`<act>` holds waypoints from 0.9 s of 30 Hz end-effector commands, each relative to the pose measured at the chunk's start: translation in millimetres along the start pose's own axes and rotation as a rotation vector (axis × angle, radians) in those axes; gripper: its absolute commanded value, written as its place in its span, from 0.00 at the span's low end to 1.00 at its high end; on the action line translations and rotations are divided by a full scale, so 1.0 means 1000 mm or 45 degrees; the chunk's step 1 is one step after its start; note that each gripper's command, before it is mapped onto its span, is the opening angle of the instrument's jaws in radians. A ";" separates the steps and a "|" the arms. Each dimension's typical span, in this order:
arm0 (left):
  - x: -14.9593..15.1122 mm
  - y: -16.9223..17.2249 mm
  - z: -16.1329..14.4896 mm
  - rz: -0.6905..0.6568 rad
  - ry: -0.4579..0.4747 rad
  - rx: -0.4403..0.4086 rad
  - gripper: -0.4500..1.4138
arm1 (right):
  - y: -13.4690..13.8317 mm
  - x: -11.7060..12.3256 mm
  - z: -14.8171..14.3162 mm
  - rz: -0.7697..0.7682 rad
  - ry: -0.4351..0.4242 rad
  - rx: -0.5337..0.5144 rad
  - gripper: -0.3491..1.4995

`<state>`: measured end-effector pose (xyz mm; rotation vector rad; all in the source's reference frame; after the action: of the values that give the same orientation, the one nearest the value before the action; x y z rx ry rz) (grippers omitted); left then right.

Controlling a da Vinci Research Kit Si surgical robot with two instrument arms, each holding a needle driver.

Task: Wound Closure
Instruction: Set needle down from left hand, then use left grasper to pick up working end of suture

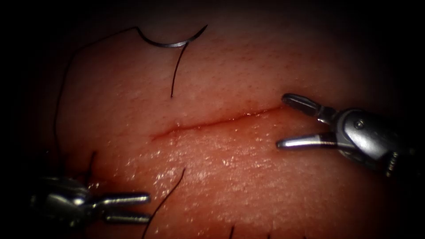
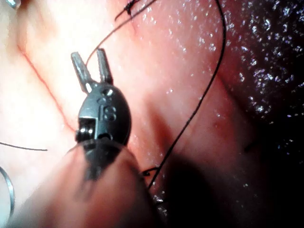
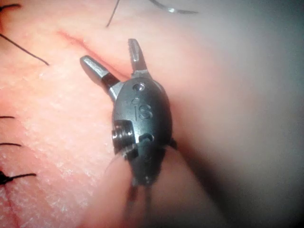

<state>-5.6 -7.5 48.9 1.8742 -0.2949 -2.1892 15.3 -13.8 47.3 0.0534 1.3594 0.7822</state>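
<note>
The curved needle (image 1: 170, 42) lies loose on the tissue (image 1: 248, 66), beyond the cut (image 1: 212, 123) and above its left end, held by neither tool. Its thread (image 1: 62, 88) runs from its left end down the left side. My right tool (image 1: 282, 121) stands wide open over the cut's right end, holding nothing. My left tool (image 1: 149, 207) hovers at the lower left, jaws slightly open and empty. In the right wrist view the open jaws (image 3: 109, 51) straddle the cut (image 3: 76, 38), with the needle (image 3: 175, 8) beyond. The left wrist view shows the left tool (image 2: 88, 53) beside the thread (image 2: 209, 80).
A short cut end of thread (image 1: 177, 73) lies just below the needle. Another loose strand (image 1: 170, 190) curves up near the left tool's tips. Stitch ends (image 3: 19, 176) stick out of the tissue in the right wrist view. Wet shine covers the tissue below the cut.
</note>
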 end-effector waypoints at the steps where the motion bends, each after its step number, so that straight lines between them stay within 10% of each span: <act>1: -0.0001 -0.0001 0.0005 0.019 0.010 -0.004 0.28 | 0.0001 -0.0003 0.0007 -0.002 0.002 0.004 0.79; 14: 0.0027 0.0017 0.0017 0.163 -0.015 -0.062 0.45 | -0.0003 -0.0007 0.0006 -0.010 0.005 0.004 0.77; 18: 0.0024 0.0013 0.0021 0.165 -0.037 -0.082 0.02 | -0.0006 -0.0010 0.0005 -0.008 0.007 0.004 0.76; 27: 0.0000 -0.0013 0.0029 0.130 -0.119 -0.159 0.00 | -0.0024 -0.0007 0.0004 -0.039 0.007 0.010 0.82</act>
<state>-8.2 -6.0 48.5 1.6569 -0.2632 -2.1827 16.0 -16.1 46.4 0.0302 1.3592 0.7440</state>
